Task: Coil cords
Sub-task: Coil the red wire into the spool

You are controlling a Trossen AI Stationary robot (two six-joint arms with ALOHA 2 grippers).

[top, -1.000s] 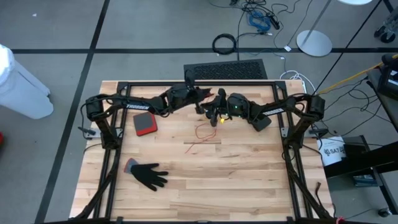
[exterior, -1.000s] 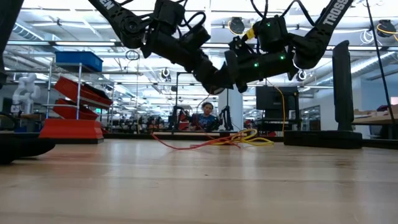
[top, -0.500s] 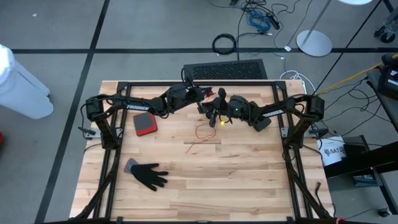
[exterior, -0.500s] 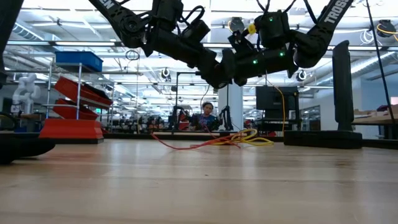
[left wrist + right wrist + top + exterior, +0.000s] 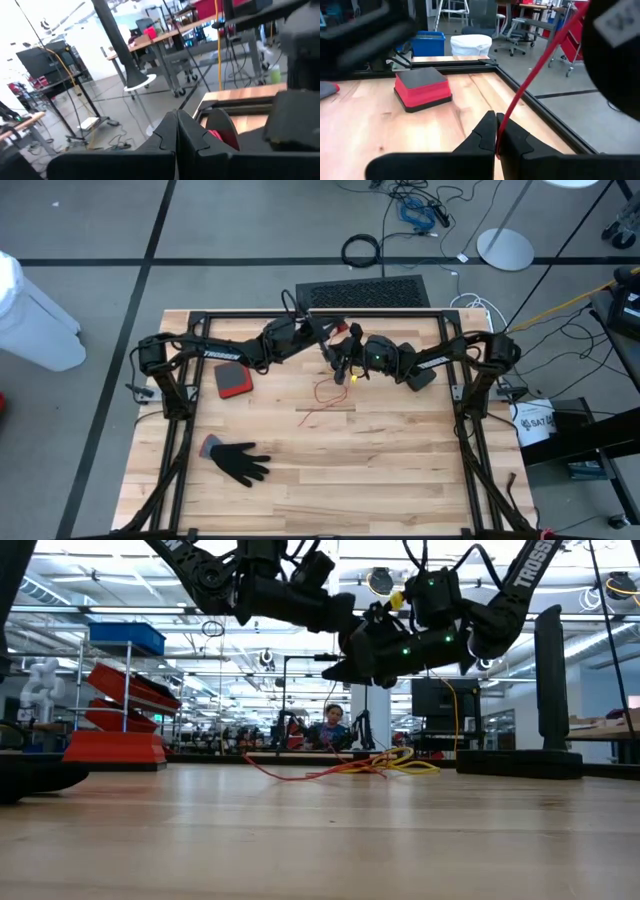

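A workshop floor strewn with cables is seen around a wooden table (image 5: 330, 470), and a person sits far behind it in the low view. On the table, a thin cord (image 5: 322, 393) lies loose toward twelve o'clock of centre, reddish-orange from above and running into a yellow tangle (image 5: 405, 762) in the low view; nothing of it is coiled. A red-and-black block (image 5: 233, 379) rests at ten o'clock and a glove (image 5: 238, 461) at eight o'clock. The right gripper (image 5: 345, 363) is held above the cord's far end with its fingers (image 5: 487, 131) closed on a red strand (image 5: 540, 67), which is drawn taut upward past the camera. The left gripper (image 5: 335, 330) is raised just beside it at twelve o'clock, fingers (image 5: 172, 132) pressed together with nothing seen between them. The task is judged barely begun: one end is lifted, no loops are formed, and a black cord cannot be made out. Compared with a second ago, the left gripper has been swung upward and toward the table's far edge, and in the low view its tip is lifted level, while the right gripper is nearly unmoved.
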